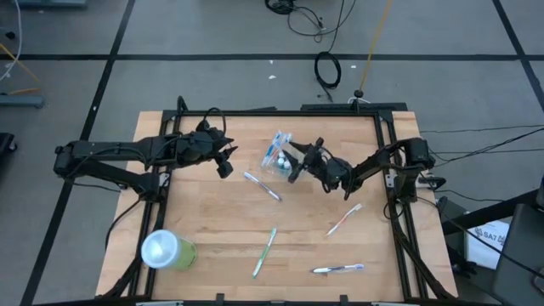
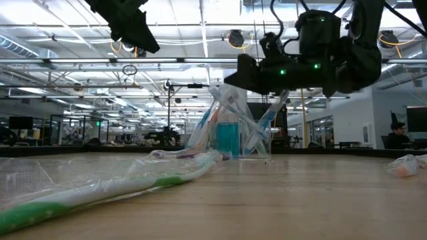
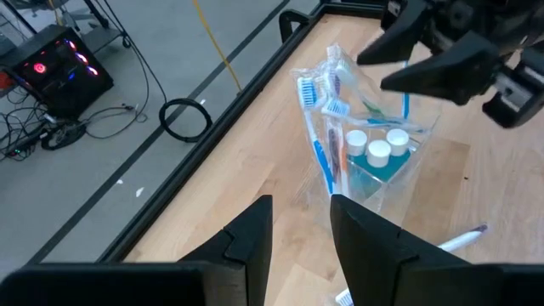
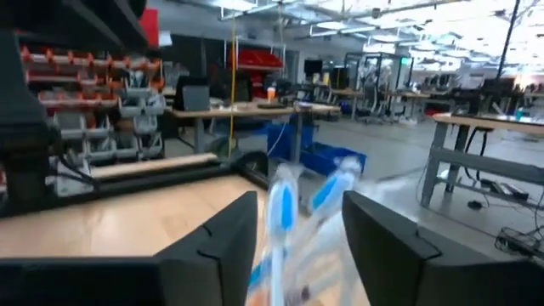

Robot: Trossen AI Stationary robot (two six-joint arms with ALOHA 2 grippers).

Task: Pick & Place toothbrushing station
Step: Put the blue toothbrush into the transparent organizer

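Wooden table (image 1: pixel 212 246) carries a clear cup (image 1: pixel 278 155) near the middle of its far edge, holding brushes and white-capped tubes (image 3: pixel 377 150). Right gripper (image 1: pixel 299 161) hangs just beside the cup, its fingers spread apart around nothing. Left gripper (image 1: pixel 226 161) hovers nearby, fingers narrowly parted and empty. Loose brushes (image 1: pixel 264 252) lie toward the near edge; a green tumbler (image 1: pixel 168 251) lies at the near left corner.

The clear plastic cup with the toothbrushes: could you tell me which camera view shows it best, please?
The left wrist view: the clear plastic cup shows close, with its toothbrushes and white-capped tubes. The high view shows it small; the low view side-on; the right wrist view only blurred brush heads.
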